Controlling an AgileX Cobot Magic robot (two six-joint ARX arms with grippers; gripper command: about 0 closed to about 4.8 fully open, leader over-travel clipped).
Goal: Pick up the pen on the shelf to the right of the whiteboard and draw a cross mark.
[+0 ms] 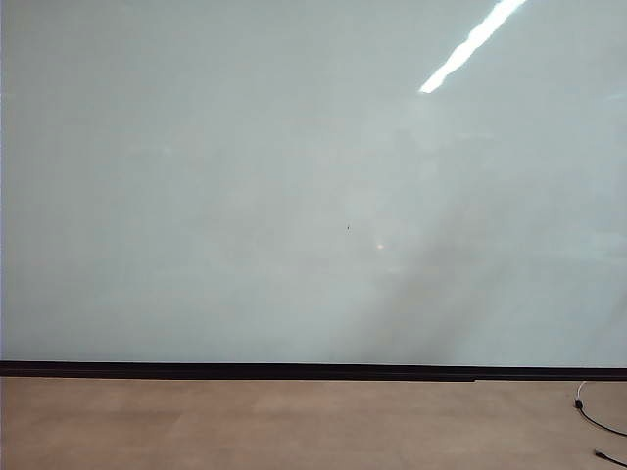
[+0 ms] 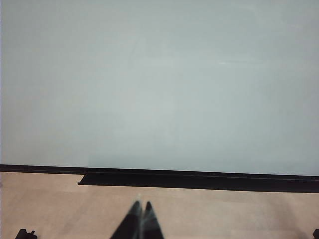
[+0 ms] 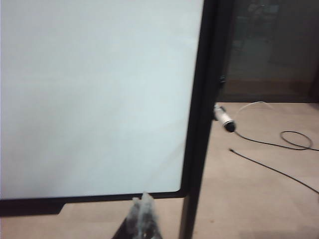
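The whiteboard (image 1: 294, 176) fills the exterior view, glossy and pale, with a black strip (image 1: 294, 371) along its lower edge. No cross mark shows on it, only a tiny dark speck (image 1: 348, 228). In the right wrist view the pen (image 3: 224, 119), white-barrelled with a dark tip, sticks out just past the board's black right frame post (image 3: 202, 124); the shelf under it is hidden. My right gripper (image 3: 142, 199) is shut and empty, low before the board's lower right corner, well short of the pen. My left gripper (image 2: 141, 204) is shut and empty, facing the whiteboard (image 2: 159, 84). Neither gripper shows in the exterior view.
Thin black cables (image 3: 279, 139) lie on the tan floor to the right of the board, also seen at the lower right as a cable (image 1: 598, 421). A ceiling light glares off the board (image 1: 470, 44). A dark wall stands behind the frame post.
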